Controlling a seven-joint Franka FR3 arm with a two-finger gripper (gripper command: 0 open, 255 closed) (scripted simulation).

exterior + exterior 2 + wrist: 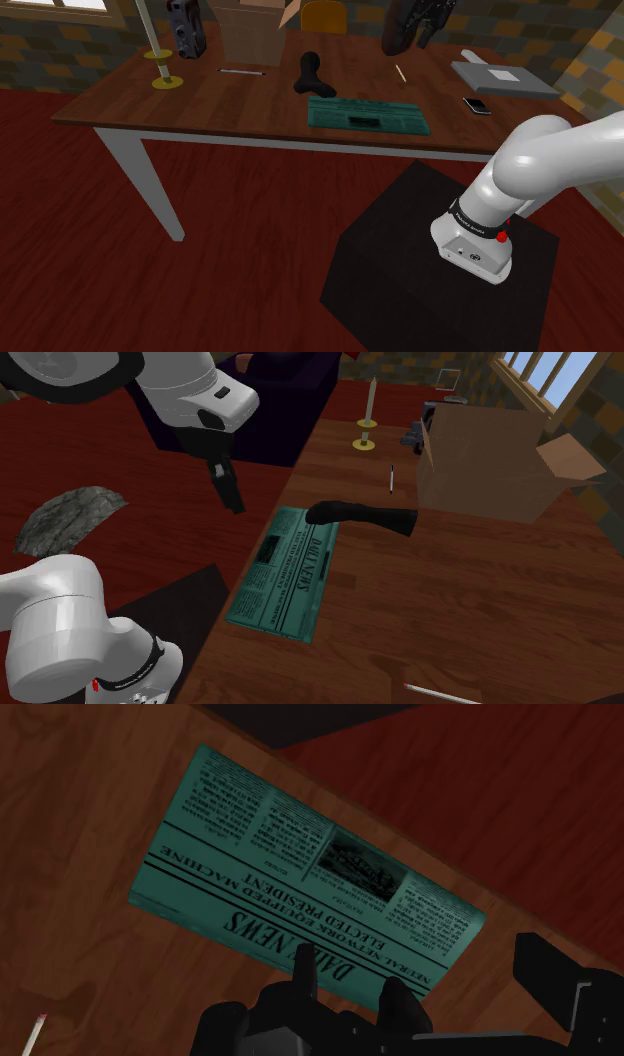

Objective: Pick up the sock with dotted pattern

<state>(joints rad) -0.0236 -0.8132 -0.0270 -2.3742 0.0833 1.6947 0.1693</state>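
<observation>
Sock (pixel 313 77) reads as plain black to me, with no dots I can make out. It lies flat on the counter (pixel 200 100) just on the far side of the green newspaper (pixel 285 567), between that and the cardboard box (pixel 490 462).

My worry is the newspaper. The tool (pixel 348 969) hangs above it at the counter's near edge, well apart from the sock, so a descent from here would land on print, not cloth. The sock's near end sits just beside the paper's far edge, and I cannot tell whether they touch. A pinch there could drag the sheet along or catch it instead. The sock is low and limp, so a shallow close may slide over it. Overshooting toward the far side risks knocking the box.

In the wrist view the tool's two fingers stand apart, empty and touching nothing.
</observation>
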